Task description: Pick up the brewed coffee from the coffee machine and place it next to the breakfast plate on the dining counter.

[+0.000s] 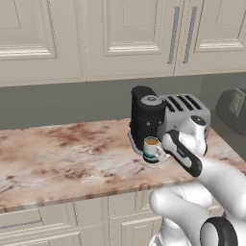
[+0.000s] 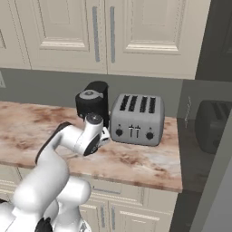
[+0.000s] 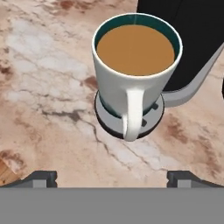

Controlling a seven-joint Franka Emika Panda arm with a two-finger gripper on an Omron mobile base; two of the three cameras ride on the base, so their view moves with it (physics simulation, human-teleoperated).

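Hand view: mug (image 3: 131, 78) sits ahead of the wide-open pincer (image 3: 112, 178), untouched.

I count one mug of coffee (image 3: 131, 70) at twelve o'clock from my fingertips, on one coffee machine (image 1: 147, 117). One silver toaster (image 2: 137, 119) stands at its three o'clock, with four slots. One marble counter (image 1: 57, 153) carries them. Two bar handles (image 1: 182, 34) hang on the upper cabinet doors.
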